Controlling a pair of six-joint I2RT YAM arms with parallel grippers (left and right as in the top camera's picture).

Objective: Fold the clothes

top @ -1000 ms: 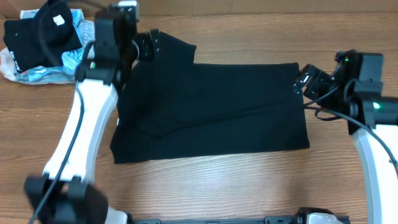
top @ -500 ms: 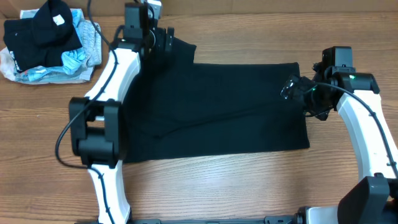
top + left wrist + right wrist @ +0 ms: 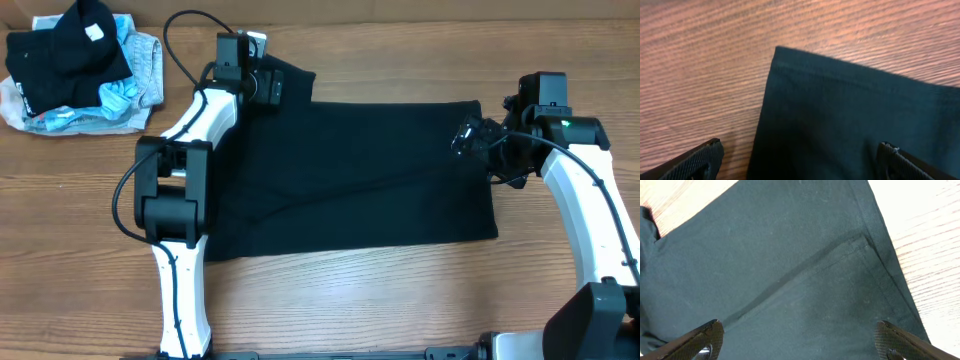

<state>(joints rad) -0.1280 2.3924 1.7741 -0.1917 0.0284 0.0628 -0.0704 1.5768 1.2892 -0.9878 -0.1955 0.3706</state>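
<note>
The clothes [image 3: 350, 170], a large black garment, lie flat across the middle of the wooden table [image 3: 350, 300]. My left gripper [image 3: 272, 88] hangs open over the far left corner. In the left wrist view that corner of the clothes [image 3: 850, 105] lies below the left gripper [image 3: 800, 161], one finger over bare wood and the other over cloth. My right gripper [image 3: 465, 136] is open above the right edge. The right wrist view shows the clothes [image 3: 790, 260] with a diagonal fold line under the open right gripper [image 3: 800, 341]. Neither gripper holds anything.
A pile of other garments [image 3: 75, 70] sits at the far left corner of the table: a black piece with a white label on top, with pale blue and grey pieces under it. Bare wood runs along the front edge.
My left gripper has opened fully and shifted a little right along the garment's far left corner as its arm swung round. My right gripper moved left over the right edge. The garment has not moved.
</note>
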